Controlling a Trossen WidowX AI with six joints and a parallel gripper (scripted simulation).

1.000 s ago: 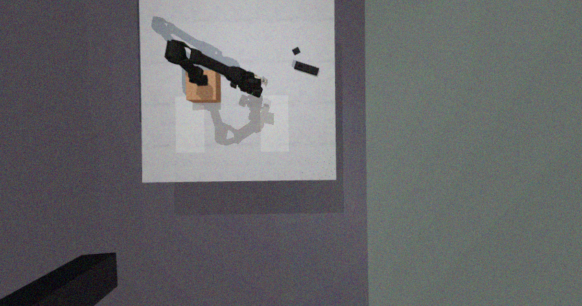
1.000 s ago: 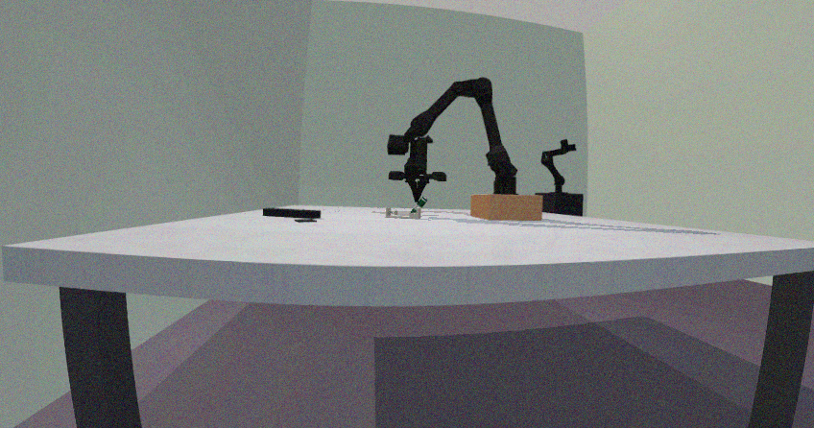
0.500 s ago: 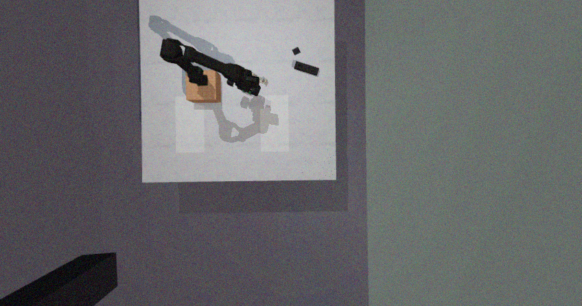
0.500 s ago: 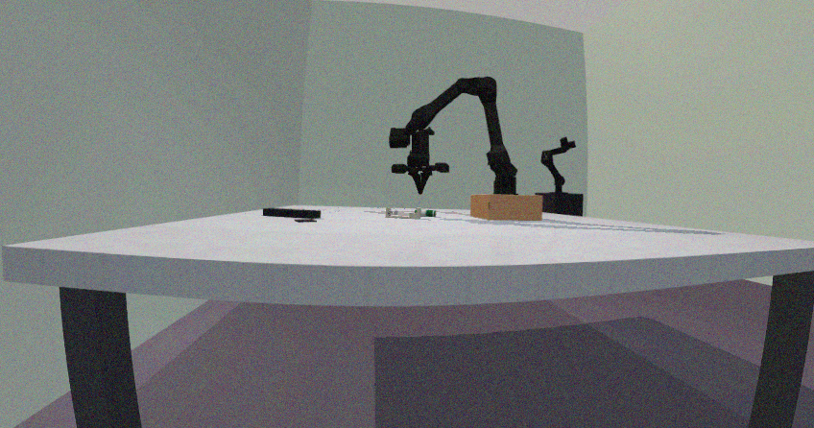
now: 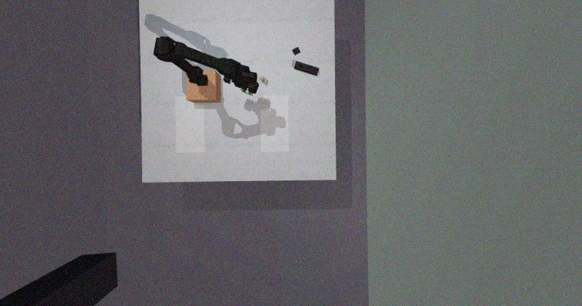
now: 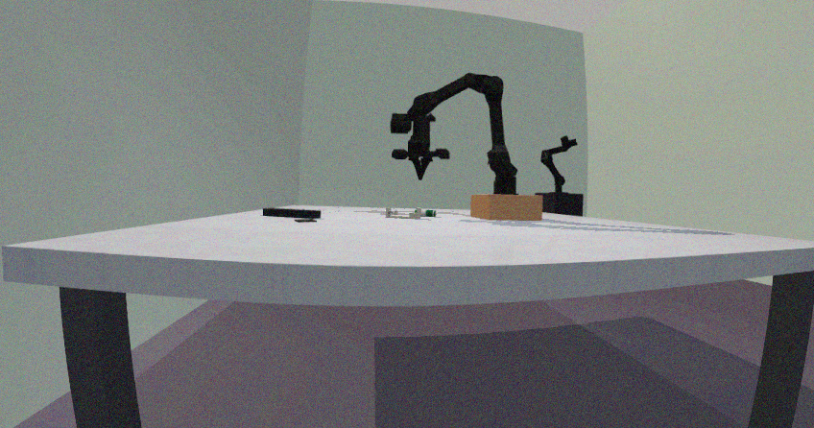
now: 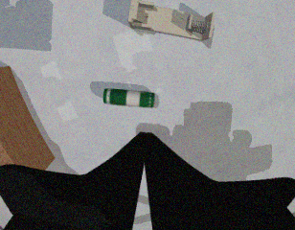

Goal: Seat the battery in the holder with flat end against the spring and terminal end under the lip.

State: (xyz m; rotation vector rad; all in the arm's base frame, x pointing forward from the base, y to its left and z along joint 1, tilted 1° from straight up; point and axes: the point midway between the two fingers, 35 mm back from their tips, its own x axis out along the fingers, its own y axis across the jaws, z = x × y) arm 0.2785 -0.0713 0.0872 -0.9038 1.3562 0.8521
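From the top, your arm (image 5: 204,57) reaches over the table (image 5: 237,164) (image 6: 399,252), hiding part of the green battery (image 5: 247,92) (image 6: 431,213) (image 7: 133,98).

In the exterior view, your gripper (image 6: 420,178) (image 7: 146,138) hangs above the table, fingertips together, holding nothing.

The wrist view shows the battery lying beside the holder (image 5: 263,80) (image 6: 403,217) (image 7: 172,21), outside it; which end is flat is hard to tell. You're at the pick-up step: open, align across the battery, then lower.
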